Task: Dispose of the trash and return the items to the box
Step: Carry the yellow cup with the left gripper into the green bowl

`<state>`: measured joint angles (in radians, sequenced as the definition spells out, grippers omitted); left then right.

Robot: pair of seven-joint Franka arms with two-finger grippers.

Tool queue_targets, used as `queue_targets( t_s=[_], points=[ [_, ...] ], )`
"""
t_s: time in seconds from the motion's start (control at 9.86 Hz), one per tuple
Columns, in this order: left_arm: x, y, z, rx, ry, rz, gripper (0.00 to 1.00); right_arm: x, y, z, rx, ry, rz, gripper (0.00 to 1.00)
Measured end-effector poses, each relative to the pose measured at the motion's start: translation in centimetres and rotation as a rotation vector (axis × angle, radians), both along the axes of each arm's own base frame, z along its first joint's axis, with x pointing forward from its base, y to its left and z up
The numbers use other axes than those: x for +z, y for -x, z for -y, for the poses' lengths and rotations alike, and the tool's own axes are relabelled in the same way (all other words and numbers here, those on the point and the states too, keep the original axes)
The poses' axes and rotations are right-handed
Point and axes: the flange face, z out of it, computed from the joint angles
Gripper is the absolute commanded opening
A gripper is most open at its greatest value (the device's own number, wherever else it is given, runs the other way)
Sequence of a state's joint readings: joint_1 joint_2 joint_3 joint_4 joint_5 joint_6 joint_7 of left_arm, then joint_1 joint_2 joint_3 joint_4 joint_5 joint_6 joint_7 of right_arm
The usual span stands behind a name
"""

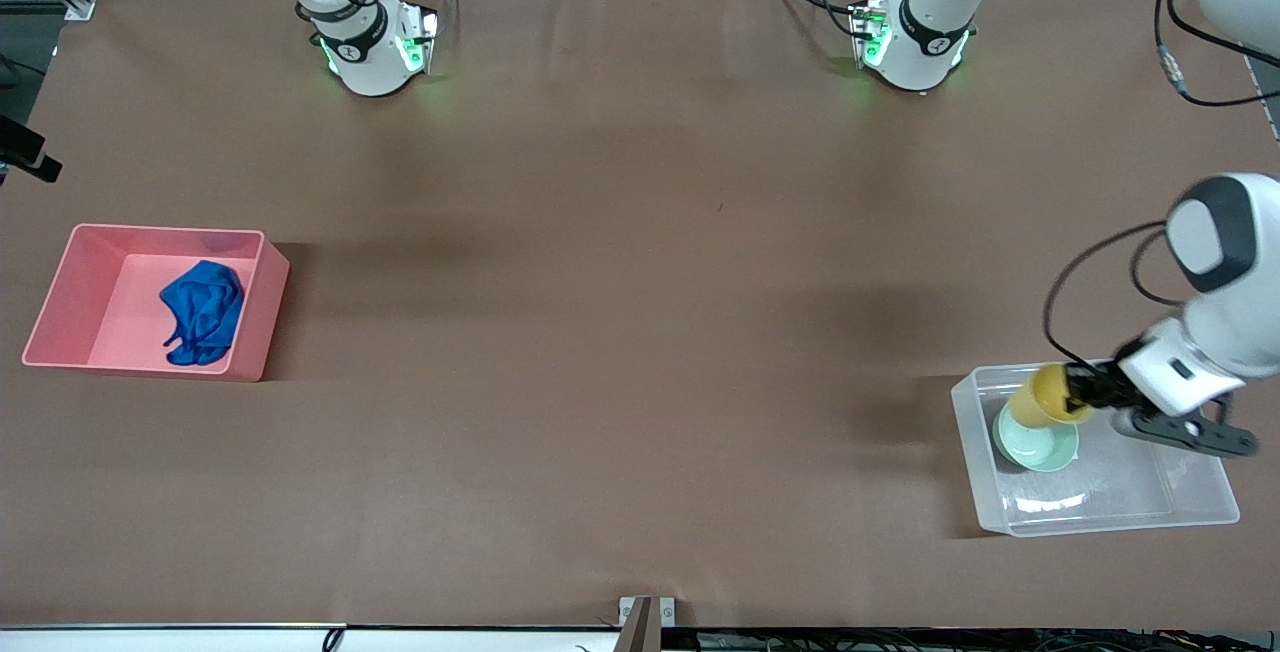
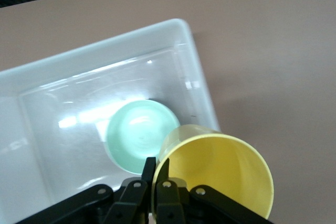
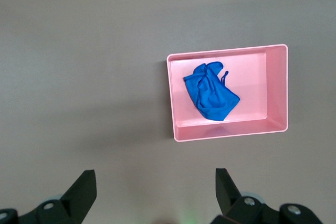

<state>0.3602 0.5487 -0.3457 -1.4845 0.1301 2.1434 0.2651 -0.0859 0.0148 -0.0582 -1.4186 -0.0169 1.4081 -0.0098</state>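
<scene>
Nearly done: the rag point(image 1: 203, 313) lies in the pink bin point(image 1: 60, 300), the bowl point(image 1: 1040, 446) sits in the box point(image 1: 1120, 512). The left gripper point(image 2: 156, 182) pinches the cup point(image 1: 1045, 397) over the box; the right gripper point(image 3: 155, 195), fingers spread, waits high over the table.

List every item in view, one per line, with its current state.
blue rag: crumpled, lying in the pink bin.
pink bin: upright, open-topped, at the right arm's end of the table.
mint bowl: upright in the clear tub.
clear tub: upright, open-topped, at the left arm's end.
yellow cup: tilted, held over the tub.
left tool: shut on the cup's rim.
right tool: open, empty, high over the table.
</scene>
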Motion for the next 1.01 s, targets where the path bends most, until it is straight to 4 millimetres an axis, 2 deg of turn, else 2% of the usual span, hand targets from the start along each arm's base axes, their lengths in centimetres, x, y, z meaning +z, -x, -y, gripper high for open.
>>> queue_targets(
  t_s=[0.2, 0.41, 0.81, 0.91, 1.01],
  points=[
    [-3.3, -1.3, -4.2, -0.012, 0.010, -0.014, 0.00, 0.0, 0.0, 0.0, 0.000, 0.000, 0.000, 1.00],
    [-6.4, -1.1, -6.8, 0.006, 0.026, -0.047, 0.00, 0.0, 0.0, 0.0, 0.000, 0.000, 0.000, 1.00],
    [-10.9, -1.3, -6.8, 0.008, 0.053, -0.067, 0.04, 0.0, 0.0, 0.0, 0.000, 0.000, -0.001, 1.00],
    [-11.9, -1.3, -6.7, 0.008, 0.059, -0.074, 0.15, 0.0, 0.0, 0.0, 0.000, 0.000, -0.001, 1.00],
    [-12.7, -1.3, -6.7, 0.009, 0.064, -0.079, 0.33, 0.0, 0.0, 0.0, 0.000, 0.000, -0.001, 1.00]
  ],
)
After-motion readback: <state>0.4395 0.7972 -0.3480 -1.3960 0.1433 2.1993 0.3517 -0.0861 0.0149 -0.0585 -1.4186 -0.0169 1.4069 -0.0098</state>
